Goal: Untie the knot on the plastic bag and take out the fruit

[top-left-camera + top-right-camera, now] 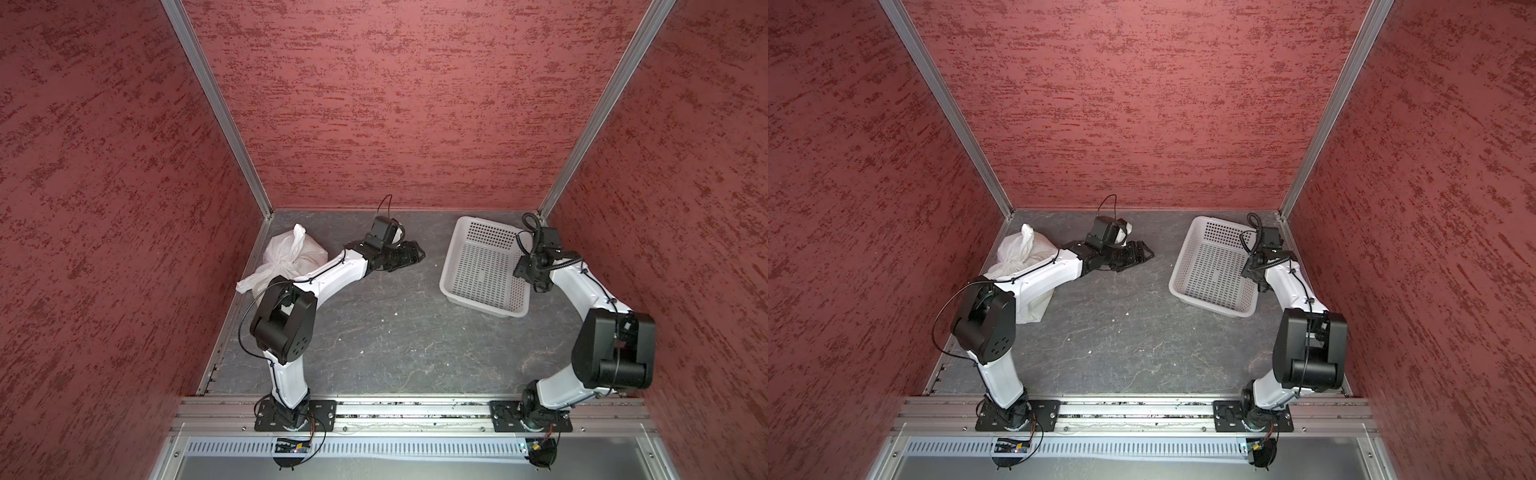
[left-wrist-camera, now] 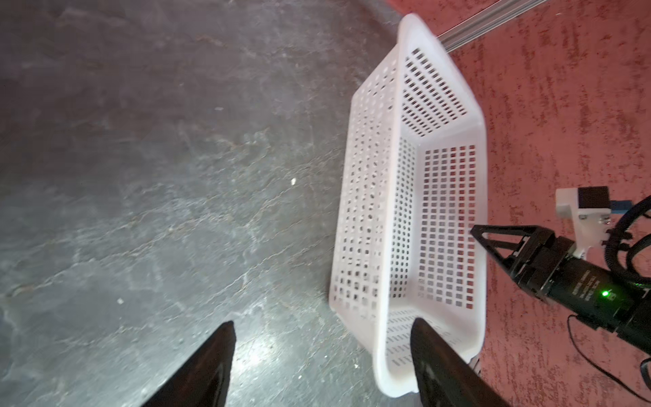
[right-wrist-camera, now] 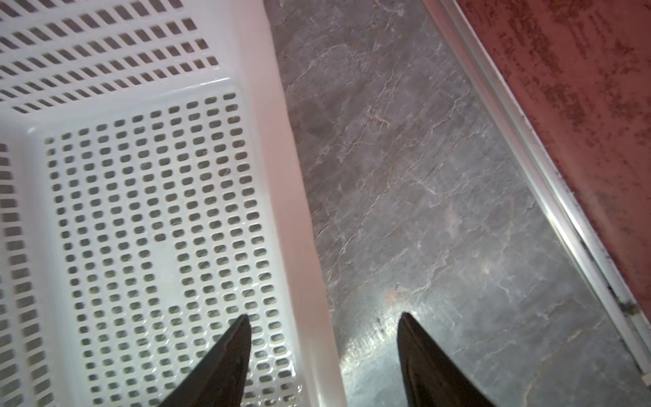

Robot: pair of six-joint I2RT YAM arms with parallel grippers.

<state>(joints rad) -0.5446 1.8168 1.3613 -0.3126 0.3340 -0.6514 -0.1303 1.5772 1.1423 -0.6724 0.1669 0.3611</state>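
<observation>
The white plastic bag (image 1: 309, 253) (image 1: 1040, 245) lies at the far left by the side wall, partly behind my left arm. Its knot (image 1: 291, 262) (image 1: 1017, 259) is tied, with a floppy end sticking up. The fruit is hidden. My left gripper (image 1: 417, 253) (image 1: 1148, 253) (image 2: 323, 322) is open and empty, well above the bare floor, right of the bag and apart from it. My right gripper (image 1: 519, 272) (image 1: 1246, 272) (image 3: 324, 315) is open. It straddles the right wall of the basket, one finger inside and one outside.
A white perforated basket (image 1: 482, 301) (image 1: 1208, 303) (image 2: 373, 176) (image 3: 292, 176) stands at the back right with nothing in it. Red textured walls close in the back and both sides. The floor (image 1: 395, 332) is grey stone-patterned.
</observation>
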